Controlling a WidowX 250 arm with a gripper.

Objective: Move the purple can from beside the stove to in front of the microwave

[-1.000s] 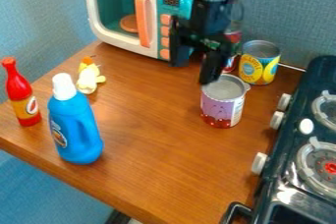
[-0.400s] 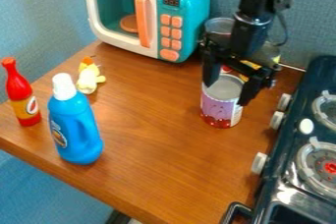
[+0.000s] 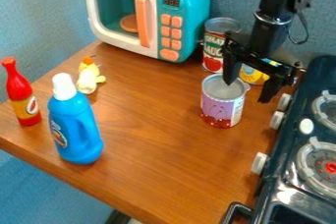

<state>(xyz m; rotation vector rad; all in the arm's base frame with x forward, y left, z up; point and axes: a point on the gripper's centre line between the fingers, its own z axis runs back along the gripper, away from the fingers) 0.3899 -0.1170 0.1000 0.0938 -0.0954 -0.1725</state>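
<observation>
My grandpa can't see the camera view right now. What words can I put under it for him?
An open black robot gripper hangs over a purple can on a wooden table. A toy microwave stands at the back, a stove at the right, and a blue bottle and red bottle at the left.
</observation>
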